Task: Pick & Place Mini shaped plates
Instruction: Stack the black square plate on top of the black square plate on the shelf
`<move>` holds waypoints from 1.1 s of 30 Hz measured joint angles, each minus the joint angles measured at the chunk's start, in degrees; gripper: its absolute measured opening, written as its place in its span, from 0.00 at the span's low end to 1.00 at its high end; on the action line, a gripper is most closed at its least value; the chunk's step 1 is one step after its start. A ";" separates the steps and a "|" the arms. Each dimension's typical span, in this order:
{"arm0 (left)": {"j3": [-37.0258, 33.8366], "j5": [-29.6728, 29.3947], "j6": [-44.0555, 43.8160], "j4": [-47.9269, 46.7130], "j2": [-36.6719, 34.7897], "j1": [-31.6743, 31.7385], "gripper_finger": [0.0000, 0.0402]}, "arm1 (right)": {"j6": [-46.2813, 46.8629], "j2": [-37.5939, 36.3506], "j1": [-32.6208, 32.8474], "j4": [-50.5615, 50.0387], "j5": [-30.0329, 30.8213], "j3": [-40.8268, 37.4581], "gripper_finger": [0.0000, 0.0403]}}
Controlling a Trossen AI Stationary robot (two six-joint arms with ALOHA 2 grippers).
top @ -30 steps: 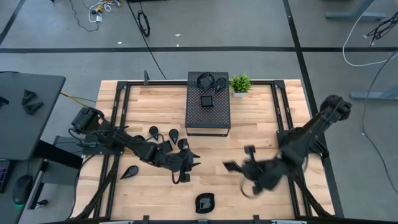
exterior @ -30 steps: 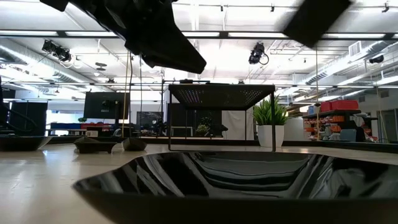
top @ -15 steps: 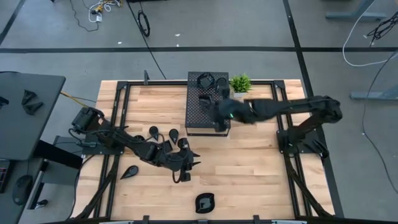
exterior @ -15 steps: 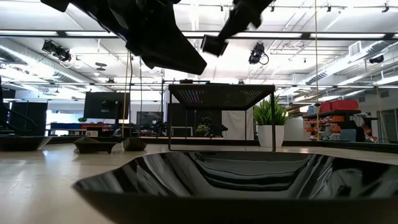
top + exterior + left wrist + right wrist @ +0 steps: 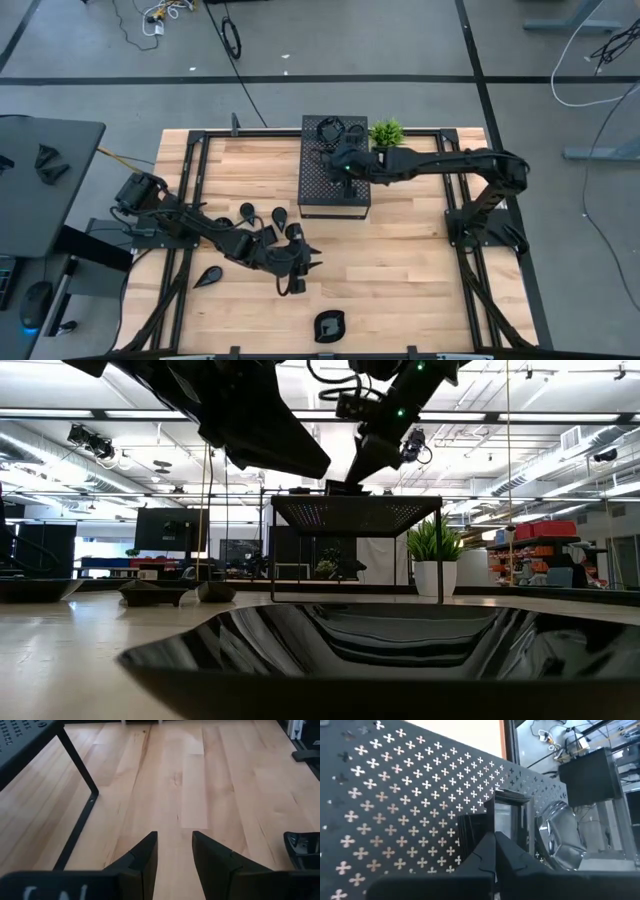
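My right gripper (image 5: 343, 163) is out over the box (image 5: 312, 190) at the far middle of the table, fingers pressed together, a small square plate between them. The wrist view shows the square plate (image 5: 507, 822) at the tips over the perforated top, a rounded plate (image 5: 560, 840) beside it. I read this as the placing step still under way, the square plate not yet released. The next move, as I judge it, is to set the plate down on the box and let go. Left gripper (image 5: 297, 272) hangs low over bare wood near the middle, fingers (image 5: 145, 860) apart, holding nothing. Plates still on the table: a cluster (image 5: 268, 216) just left of the box, one leaf plate (image 5: 207, 276) at near left, one plate (image 5: 329, 325) at the near edge. From there the closest one for the left arm is the cluster, so it needs a short pull back toward far left and a drop with the fingers straddling a rim. Versus a second ago: right arm was near right of centre, now stretched across to the box top. Left arm hasn't moved, same gap.
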 joint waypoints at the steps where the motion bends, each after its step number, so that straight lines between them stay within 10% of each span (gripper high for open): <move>1: 0.00 0.00 -0.21 0.00 0.00 0.00 0.31 | 0.38 -0.04 0.02 -0.15 0.02 0.00 0.00; 33: 0.00 0.00 -0.29 -0.02 -0.02 0.04 0.31 | 4.03 -0.87 2.95 -6.04 8.55 0.00 0.05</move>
